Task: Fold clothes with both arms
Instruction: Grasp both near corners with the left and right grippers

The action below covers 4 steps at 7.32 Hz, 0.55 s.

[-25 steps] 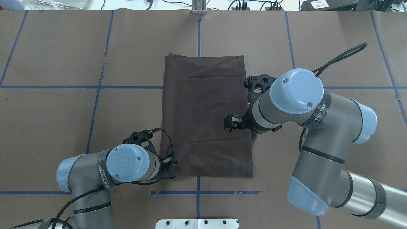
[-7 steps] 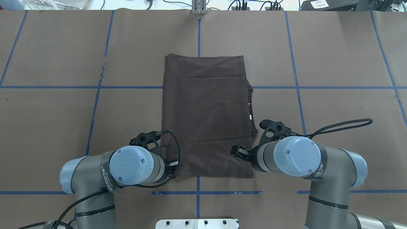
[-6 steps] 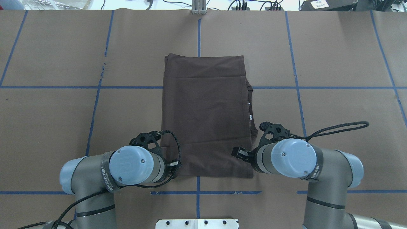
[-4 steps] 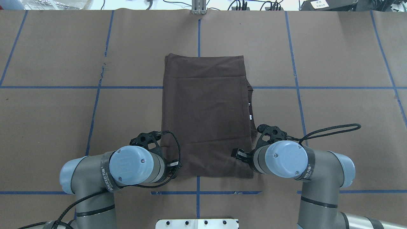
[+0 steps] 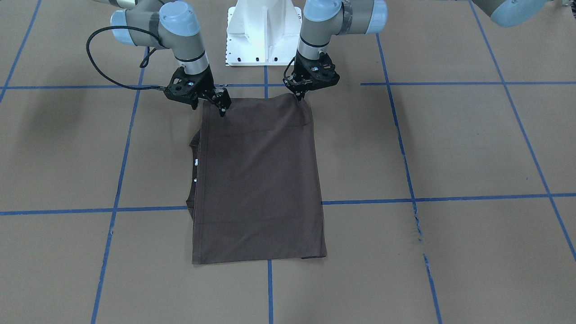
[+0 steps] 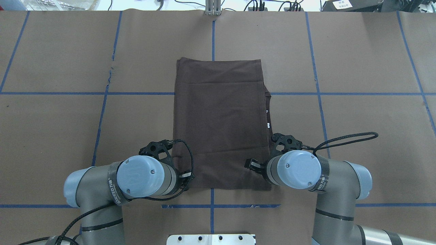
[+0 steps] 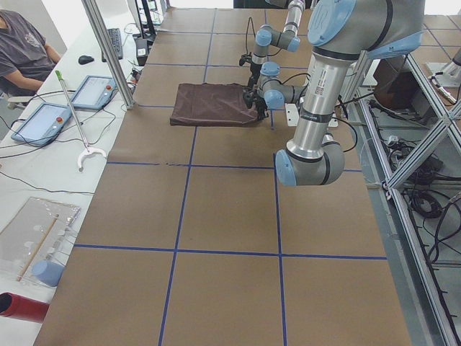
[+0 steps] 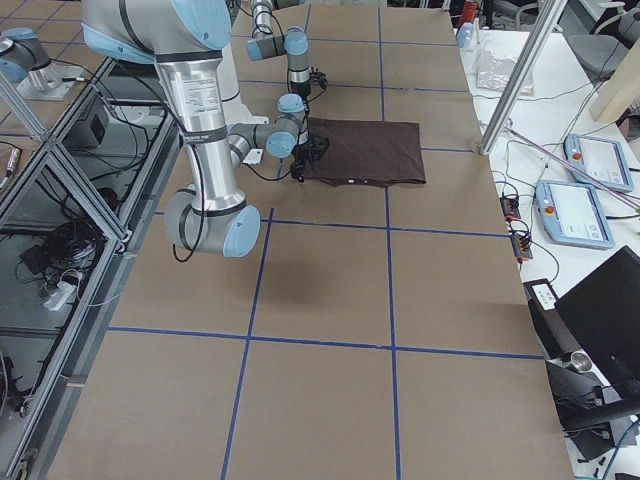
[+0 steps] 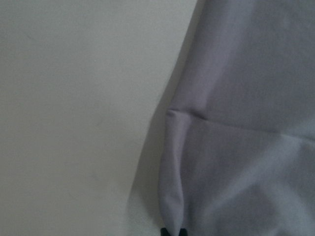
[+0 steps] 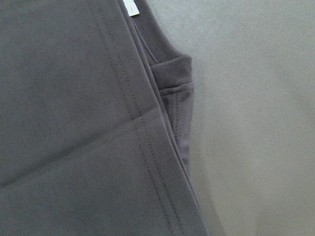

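While left claw (image 5: 299, 96) is pinched together on the near corner of the T-shirt (image 5: 258, 180), lying folded on the desk (image 5: 450, 148), right claw (image 5: 209, 108) hangs apart over the other corner. Risk: lifting now skews the fold.

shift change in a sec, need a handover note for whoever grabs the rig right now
Left gripper: shut, pinching the T-shirt at the near corner on its side.
Right gripper: looks open, low at the other near corner, not yet gripping.
T-shirt: flat on the table, centred, folded into a long rectangle. Some inner cloth and a white tag peek out along the robot's right edge.
Done: sides folded in.
Left: close the right gripper on its corner, then probably lift both corners and fold the near end over to the far end.
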### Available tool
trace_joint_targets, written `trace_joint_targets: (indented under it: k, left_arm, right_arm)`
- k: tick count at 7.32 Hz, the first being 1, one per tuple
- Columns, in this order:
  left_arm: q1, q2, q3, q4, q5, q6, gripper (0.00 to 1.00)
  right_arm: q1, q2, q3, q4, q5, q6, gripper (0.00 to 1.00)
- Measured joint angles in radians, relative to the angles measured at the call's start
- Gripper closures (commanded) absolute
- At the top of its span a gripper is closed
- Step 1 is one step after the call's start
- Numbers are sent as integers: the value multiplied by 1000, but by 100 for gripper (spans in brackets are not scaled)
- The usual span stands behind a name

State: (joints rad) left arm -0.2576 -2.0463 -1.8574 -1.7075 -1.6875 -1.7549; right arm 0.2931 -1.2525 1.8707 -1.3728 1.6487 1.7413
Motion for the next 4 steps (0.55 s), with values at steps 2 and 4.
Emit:
trace_joint_targets:
  k: [2, 4]
  left_arm:
    - [0, 0, 0, 0, -1, 0, 100]
    - [0, 1, 0, 0, -1, 0, 100]
  right_arm:
    - [0, 2, -1, 0, 2, -3, 35]
    - [0, 9, -4, -1, 3, -5, 54]
